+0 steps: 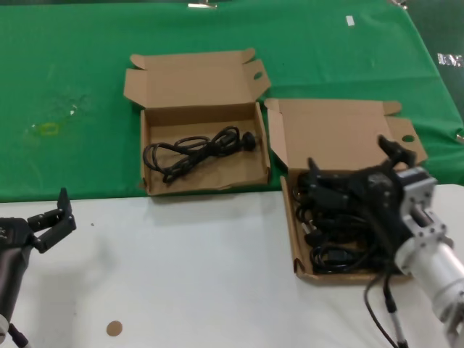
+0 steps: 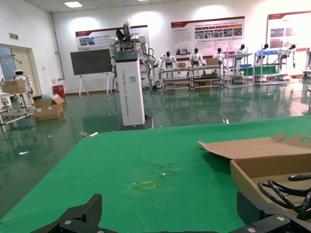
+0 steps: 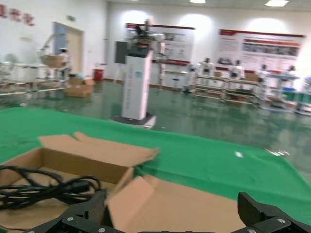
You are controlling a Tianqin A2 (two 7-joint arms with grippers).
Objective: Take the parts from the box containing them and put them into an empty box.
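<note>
Right gripper (image 1: 348,181) hovers over the full box (image 1: 339,210) at right, jaws apart, gripping nothing. The cords (image 1: 335,225) are heaped inside — limp, light, tangle-prone, so one may drag its neighbours. Best hold: mid-bundle, across several loops. One cord (image 1: 196,152) lies in the left box (image 1: 203,148). Left gripper (image 1: 52,221) parked near left, jaws apart. No legible writing on boxes or cords.

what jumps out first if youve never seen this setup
Two open cardboard boxes at the edge of the green cloth: the right box is packed with black power cords, while the left box holds a single cord. The right gripper hangs open over the full box; the left gripper waits open over the white table.
</note>
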